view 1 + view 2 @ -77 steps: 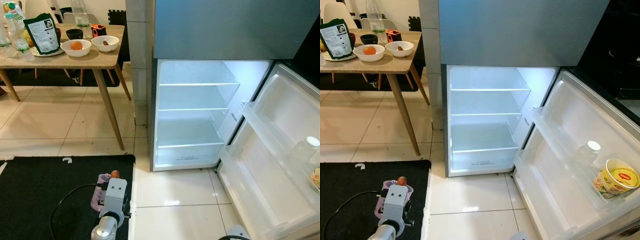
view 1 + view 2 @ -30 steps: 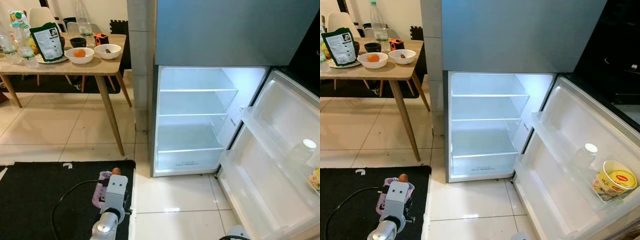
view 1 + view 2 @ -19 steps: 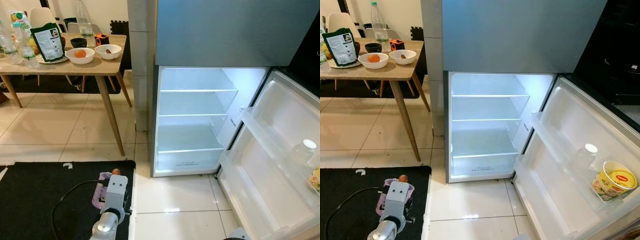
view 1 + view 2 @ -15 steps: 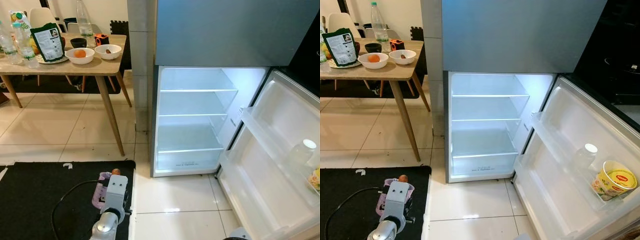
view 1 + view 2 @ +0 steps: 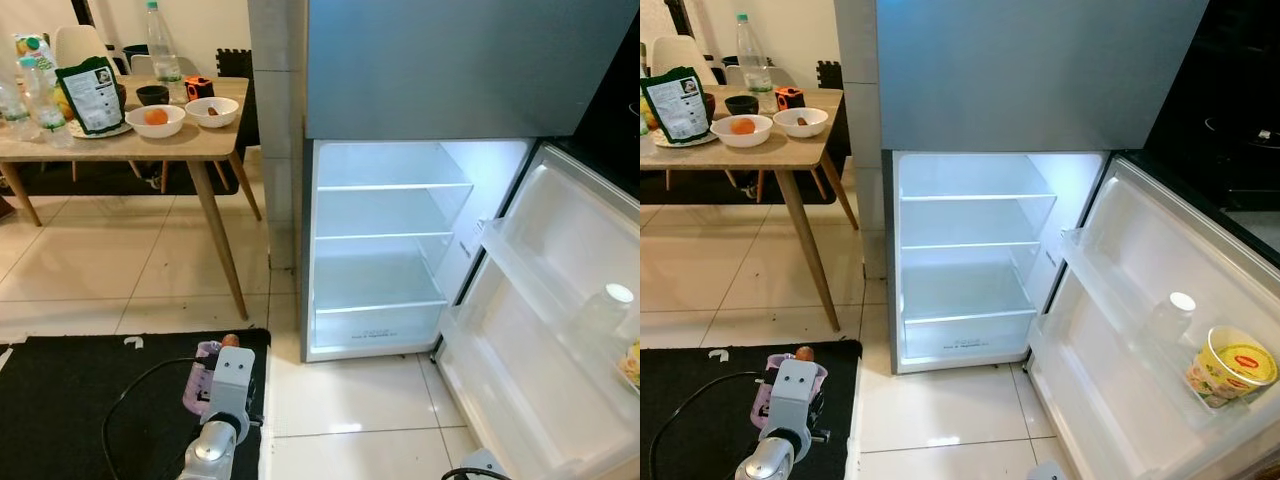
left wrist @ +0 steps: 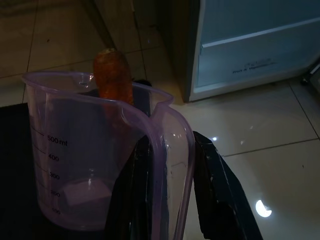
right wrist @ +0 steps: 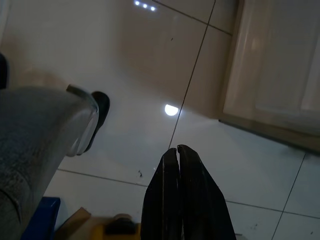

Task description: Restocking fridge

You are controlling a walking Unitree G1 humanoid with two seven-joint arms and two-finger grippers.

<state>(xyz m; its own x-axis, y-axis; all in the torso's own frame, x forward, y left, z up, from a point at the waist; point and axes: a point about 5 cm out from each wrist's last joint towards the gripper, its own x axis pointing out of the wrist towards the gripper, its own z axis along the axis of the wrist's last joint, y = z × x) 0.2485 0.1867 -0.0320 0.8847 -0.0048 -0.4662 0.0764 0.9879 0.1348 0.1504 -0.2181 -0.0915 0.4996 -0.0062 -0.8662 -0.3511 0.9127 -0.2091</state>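
The left gripper [image 6: 167, 195] clamps the handle of a translucent purple plastic measuring jug [image 6: 95, 165] — a rough orange carrot [image 6: 113, 75] stands inside. The right gripper [image 7: 178, 160] hangs with fingers pressed together. Right of it, the fridge [image 5: 970, 260] stands open, its glass shelves bare.

Glossy cream floor tiles [image 5: 120, 260], black mat [image 5: 70, 400], wooden table [image 5: 130, 140] by tiled pillar [image 5: 275, 130].
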